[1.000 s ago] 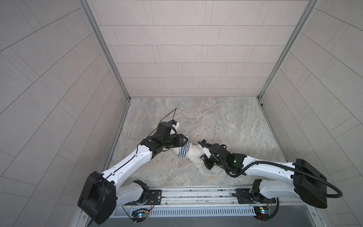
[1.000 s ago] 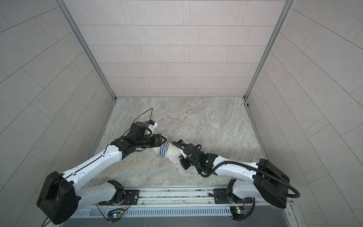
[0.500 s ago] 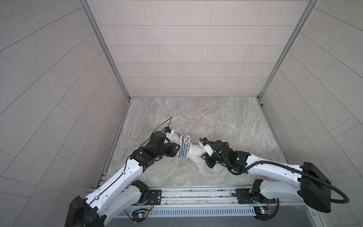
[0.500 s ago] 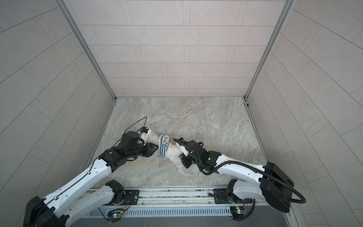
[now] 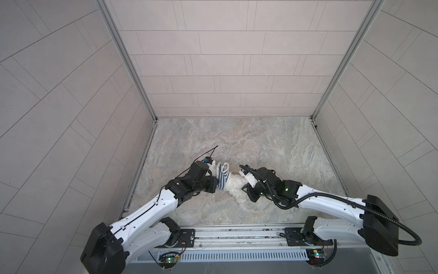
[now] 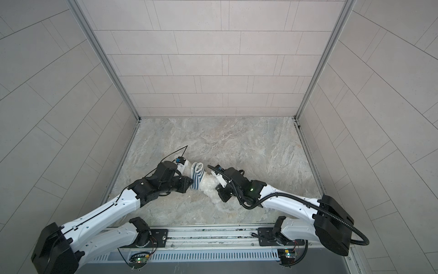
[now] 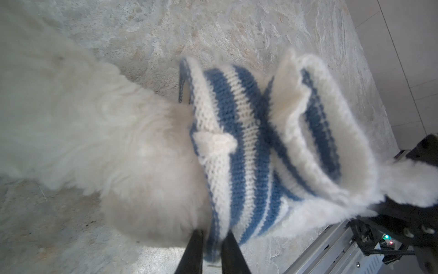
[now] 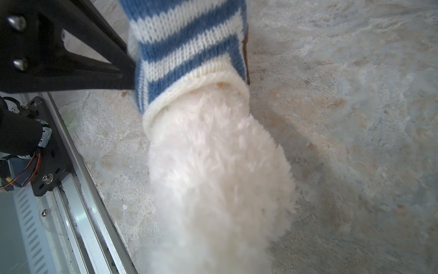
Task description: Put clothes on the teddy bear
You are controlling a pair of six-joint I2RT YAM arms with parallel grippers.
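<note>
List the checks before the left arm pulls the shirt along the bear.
1. Left gripper pinching the striped shirt: ok, the edge sits between its fingertips.
2. Right gripper holding the teddy bear: ok, shut on the uncovered end, with its fingertips hidden in fur.
3. Shirt started over the bear: ok, one end is inside the hem.
4. Shirt lying smooth: not ok, the far part is bunched and folded.
5. Limbs threaded correctly: cannot tell, they are hidden inside the knit.
</note>
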